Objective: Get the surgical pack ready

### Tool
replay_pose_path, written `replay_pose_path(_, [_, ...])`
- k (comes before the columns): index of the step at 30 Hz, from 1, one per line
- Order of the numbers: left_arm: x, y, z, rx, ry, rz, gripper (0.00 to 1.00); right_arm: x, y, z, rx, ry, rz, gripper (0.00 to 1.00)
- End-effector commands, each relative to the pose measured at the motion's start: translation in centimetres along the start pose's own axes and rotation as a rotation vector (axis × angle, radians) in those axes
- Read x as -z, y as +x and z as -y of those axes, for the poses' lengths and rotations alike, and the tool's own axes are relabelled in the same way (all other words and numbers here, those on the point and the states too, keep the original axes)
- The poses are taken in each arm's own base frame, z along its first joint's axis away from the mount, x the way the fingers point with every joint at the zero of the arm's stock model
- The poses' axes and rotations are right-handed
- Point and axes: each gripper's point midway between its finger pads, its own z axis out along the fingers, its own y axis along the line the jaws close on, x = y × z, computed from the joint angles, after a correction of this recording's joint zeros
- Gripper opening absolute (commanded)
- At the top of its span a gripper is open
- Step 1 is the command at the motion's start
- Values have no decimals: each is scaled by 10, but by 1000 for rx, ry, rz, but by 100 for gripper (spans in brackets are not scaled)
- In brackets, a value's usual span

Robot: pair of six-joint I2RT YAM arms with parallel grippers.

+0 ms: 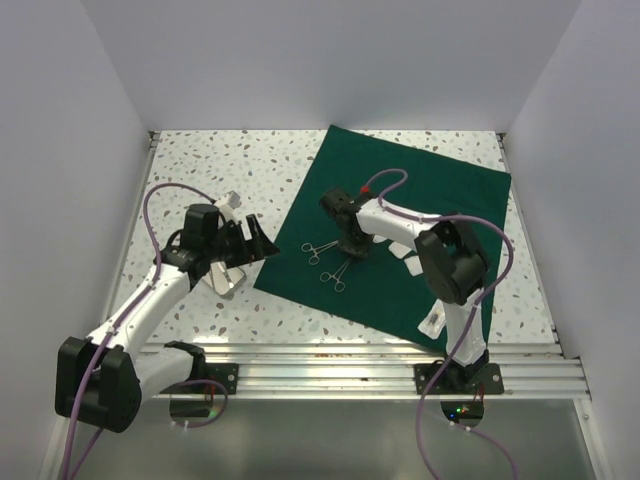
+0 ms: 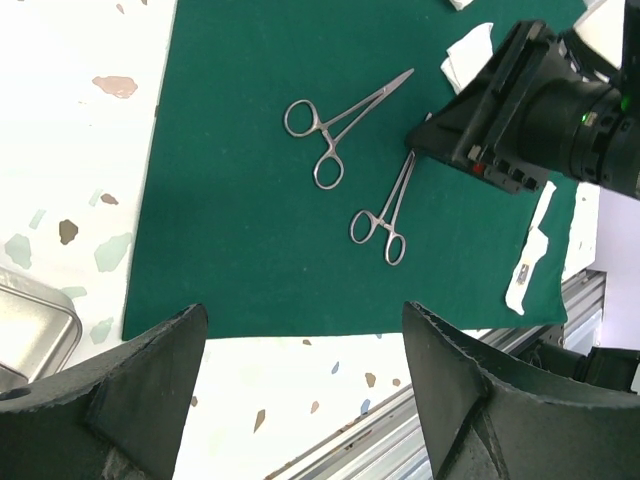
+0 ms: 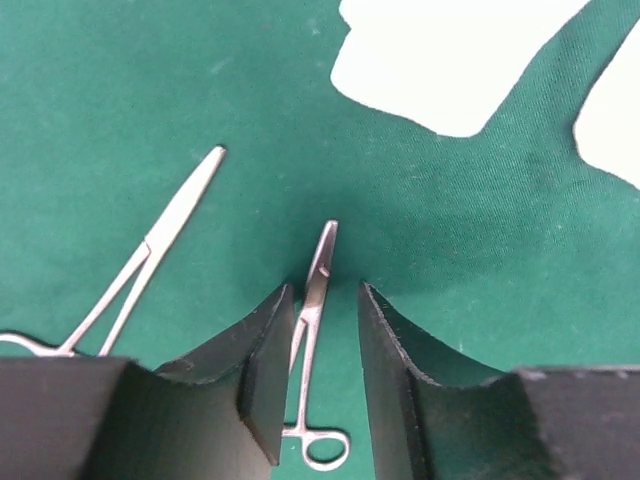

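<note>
While drape lies spread flat and unfolded, toward table's 3 o'clock, I judge pack early-stage. First forceps and second forceps, at its 8 o'clock, loose on cloth. Gauze pads at 3 o'clock of them. Steel tray off cloth, 9 o'clock of drape, beside left gripper: jaws wide, empty. Right gripper straddles second forceps, jaws part-way apart, not yet clamped. Left, my guess: gather instruments and gauze, bring tray onto cloth, fold drape.
</note>
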Motion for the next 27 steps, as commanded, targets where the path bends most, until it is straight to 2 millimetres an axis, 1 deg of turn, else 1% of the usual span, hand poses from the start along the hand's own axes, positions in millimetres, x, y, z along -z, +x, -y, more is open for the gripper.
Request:
replay_pose_path(1, [0, -11, 12, -48, 47, 27, 82, -11, -3, -7, 30, 7, -7, 36])
replay_pose_path(5, [-1, -10, 12, -43, 55, 21, 82, -19, 4, -12, 64, 11, -44, 34])
replay_pose_path(8, [-2, -9, 13, -42, 58, 15, 82, -24, 11, -10, 78, 22, -78, 29])
replay_pose_path(9, [-2, -9, 13, -42, 58, 15, 82, -26, 15, -6, 76, 30, -90, 25])
replay_pose_path(11, [-1, -9, 14, -45, 67, 13, 82, -25, 15, -7, 59, 9, -96, 19])
replay_pose_path(12, [-1, -9, 16, -48, 75, 11, 82, -26, 18, -2, 59, 13, -100, 16])
replay_pose_path(13, [-1, -8, 18, -57, 92, 4, 82, -20, 13, -5, 49, -8, -84, 11])
replay_pose_path(15, [-1, -7, 21, -67, 112, -1, 82, -16, 8, -2, 52, -18, -66, 6])
replay_pose_path(17, [-1, -5, 28, -76, 155, -10, 82, -6, -2, -7, 76, -60, -31, 1])
replay_pose_path(21, [-7, 3, 36, -69, 217, -50, 82, 9, -16, -18, 156, -143, 19, 0])
replay_pose_path(22, [-9, 4, 40, -70, 245, -56, 82, 12, -21, -24, 159, -174, 43, 0])
replay_pose_path(23, [-10, 5, 41, -68, 256, -57, 82, 16, -22, -27, 183, -210, 52, 0])
replay_pose_path(24, [-12, 8, 42, -59, 261, -62, 82, 21, -22, -24, 187, -235, 66, 0])
replay_pose_path(25, [-13, 6, 45, -66, 275, -49, 82, 25, -27, -32, 185, -286, 97, 0])
replay_pose_path(27, [-15, 9, 50, -72, 293, -49, 82, 31, -28, -31, 206, -327, 117, 0])
